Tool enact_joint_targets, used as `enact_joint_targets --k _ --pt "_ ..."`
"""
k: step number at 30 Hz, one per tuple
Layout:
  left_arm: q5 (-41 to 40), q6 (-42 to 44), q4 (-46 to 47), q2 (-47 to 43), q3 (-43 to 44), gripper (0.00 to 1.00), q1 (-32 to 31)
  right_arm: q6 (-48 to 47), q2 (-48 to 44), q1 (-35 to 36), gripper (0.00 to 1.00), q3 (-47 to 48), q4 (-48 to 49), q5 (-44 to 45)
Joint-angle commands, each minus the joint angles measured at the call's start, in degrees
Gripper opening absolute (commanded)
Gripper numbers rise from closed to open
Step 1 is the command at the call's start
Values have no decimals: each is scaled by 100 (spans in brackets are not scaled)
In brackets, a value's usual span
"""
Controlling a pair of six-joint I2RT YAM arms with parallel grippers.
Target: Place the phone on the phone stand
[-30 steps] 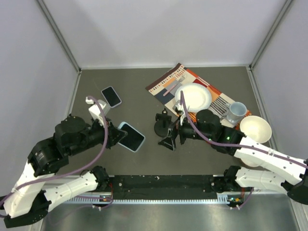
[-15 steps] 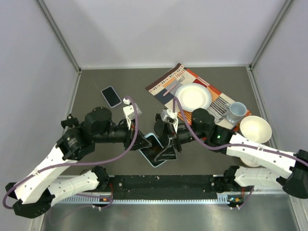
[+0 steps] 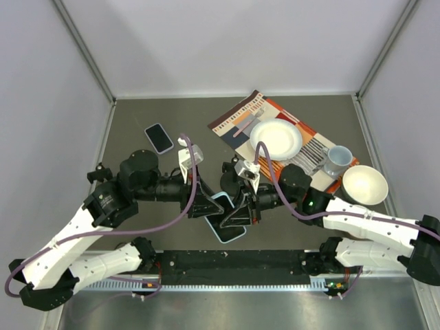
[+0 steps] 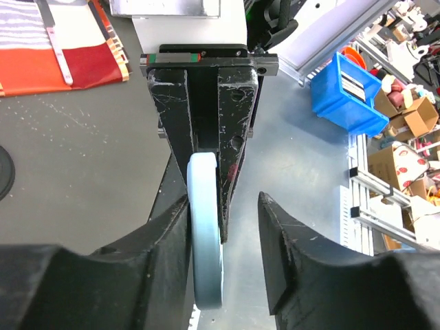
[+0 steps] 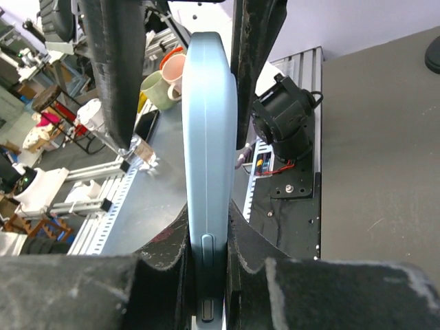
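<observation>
A phone in a light blue case (image 3: 227,221) hangs on edge above the table's near middle, between both grippers. My right gripper (image 5: 210,268) is shut on one end of the phone (image 5: 210,137). In the top view the right gripper (image 3: 238,213) comes in from the right. My left gripper (image 4: 223,254) stands open around the other end; the phone (image 4: 206,234) rests against its left finger, with a gap to the right finger. The left gripper (image 3: 206,206) comes in from the left. The black phone stand (image 3: 229,180) stands just behind them, partly hidden by the right wrist.
A second, dark phone (image 3: 159,137) lies at the back left. On a patterned placemat (image 3: 237,120) at the back right sit a white plate (image 3: 276,137) and a cup (image 3: 337,159). A white bowl (image 3: 365,183) stands at the right.
My left gripper carried the phone from the left to the middle. The right gripper closed on it there, and the left gripper then opened.
</observation>
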Motion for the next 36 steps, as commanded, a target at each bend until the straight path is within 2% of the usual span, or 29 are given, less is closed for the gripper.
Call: enact_joint_targets --k 1,9,15,24,27,31,32,33,35,36 --pt "360 -85 804 -57 10 49 -3 152 -314 45 0 23 756 368" --pt "334 -103 787 39 -8 50 -12 143 -481 45 0 -3 748 604" --pt "334 -111 927 118 -34 36 -12 205 -464 45 0 49 826 789" --pt "377 -208 1147 154 -131 38 -3 170 -481 45 0 93 791 1071" --pt "377 -217 1191 145 -131 30 -3 170 -499 37 0 41 791 1150" --pt "351 -217 1243 145 -131 15 -3 213 -516 45 0 6 862 1255" --pt "325 -217 1278 145 -122 4 -12 222 -508 45 0 14 853 1282" --pt "229 -217 1261 136 -113 0 -3 205 -499 45 0 32 809 1291" --pt "-69 -243 1218 75 -87 0 -3 74 -507 45 0 154 486 1509" --pt "-506 -234 1095 -21 -61 0 -12 -5 -534 54 5 190 5 1650"
